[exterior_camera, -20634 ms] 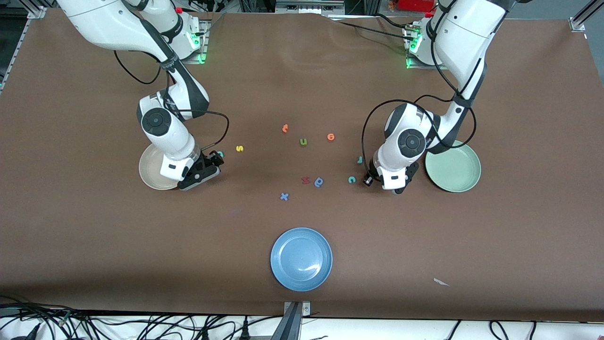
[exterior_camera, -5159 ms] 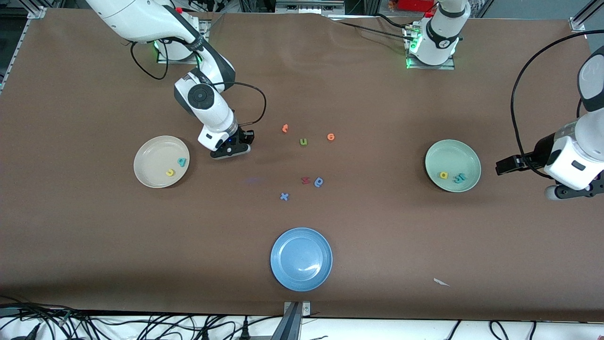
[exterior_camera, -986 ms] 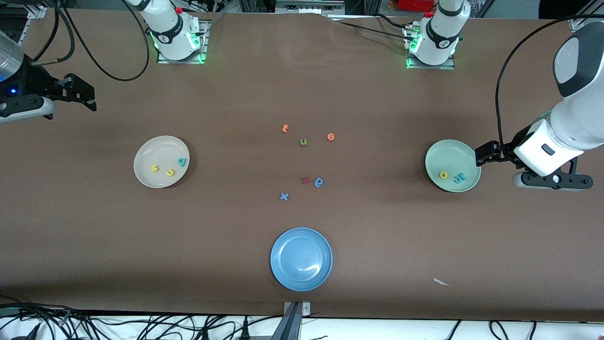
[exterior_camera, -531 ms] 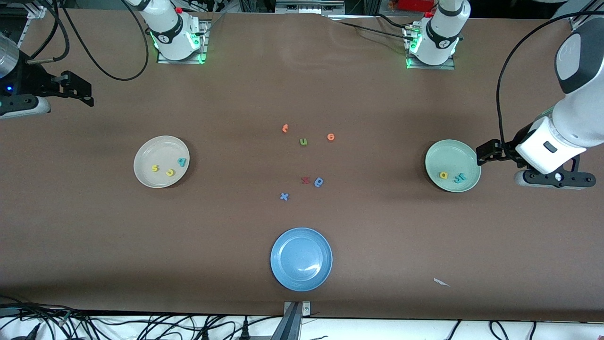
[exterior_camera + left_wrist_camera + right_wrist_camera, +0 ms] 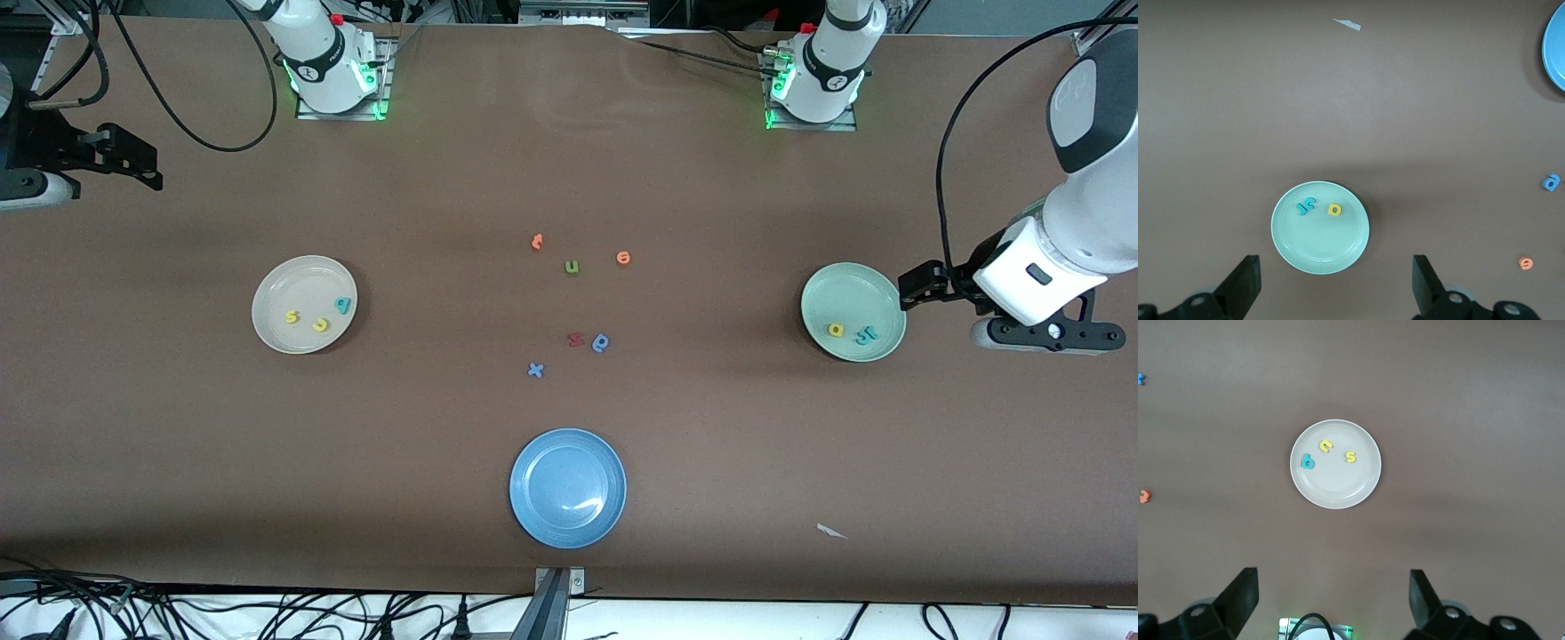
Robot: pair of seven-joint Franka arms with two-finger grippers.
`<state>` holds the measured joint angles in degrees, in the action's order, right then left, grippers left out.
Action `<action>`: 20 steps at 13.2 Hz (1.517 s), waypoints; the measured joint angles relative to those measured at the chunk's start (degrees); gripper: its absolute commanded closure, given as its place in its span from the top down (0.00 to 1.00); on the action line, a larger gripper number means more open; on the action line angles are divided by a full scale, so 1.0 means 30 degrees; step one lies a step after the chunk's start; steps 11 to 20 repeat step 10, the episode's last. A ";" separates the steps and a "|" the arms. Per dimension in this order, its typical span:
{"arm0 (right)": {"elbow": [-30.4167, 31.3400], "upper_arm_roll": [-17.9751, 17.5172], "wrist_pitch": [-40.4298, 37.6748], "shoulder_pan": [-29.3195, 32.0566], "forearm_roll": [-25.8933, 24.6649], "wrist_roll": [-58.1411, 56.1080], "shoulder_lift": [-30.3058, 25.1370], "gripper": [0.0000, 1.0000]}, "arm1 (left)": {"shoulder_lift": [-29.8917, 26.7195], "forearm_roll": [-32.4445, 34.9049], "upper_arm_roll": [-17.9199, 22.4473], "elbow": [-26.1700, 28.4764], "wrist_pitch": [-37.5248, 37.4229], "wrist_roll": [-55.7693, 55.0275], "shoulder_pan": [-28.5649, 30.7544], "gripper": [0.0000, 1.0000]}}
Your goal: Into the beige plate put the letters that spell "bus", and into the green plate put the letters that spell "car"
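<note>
Both plates loaded: b, u, s in beige plate (image 5: 304,305); c, a, r in green plate (image 5: 853,311). Left gripper (image 5: 1335,287) and right gripper (image 5: 1331,603) hover high above their plates, fingers spread, empty.

Brown table (image 5: 267,462), beige plate (image 5: 276,302) with teal b (image 5: 342,305), yellow u (image 5: 320,324), yellow s (image 5: 292,316), mint-green plate (image 5: 845,284), blue plate (image 5: 533,484), orange letters (image 5: 623,258)

Both arms raised, jaws wide apart.
</note>
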<state>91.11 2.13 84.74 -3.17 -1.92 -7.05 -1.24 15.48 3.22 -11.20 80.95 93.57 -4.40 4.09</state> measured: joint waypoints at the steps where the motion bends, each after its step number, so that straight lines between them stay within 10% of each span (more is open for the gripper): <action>1: -0.0056 0.0049 0.0000 0.0000 0.0000 0.0000 0.0004 1.00 | 0.0000 0.0000 0.0000 0.0000 0.0000 0.0000 0.0000 1.00; 20: -0.0180 0.0068 -0.0046 -0.0001 0.0000 0.0010 0.0008 1.00 | 0.0000 0.0000 -0.0001 0.0000 0.0000 0.0000 0.0000 1.00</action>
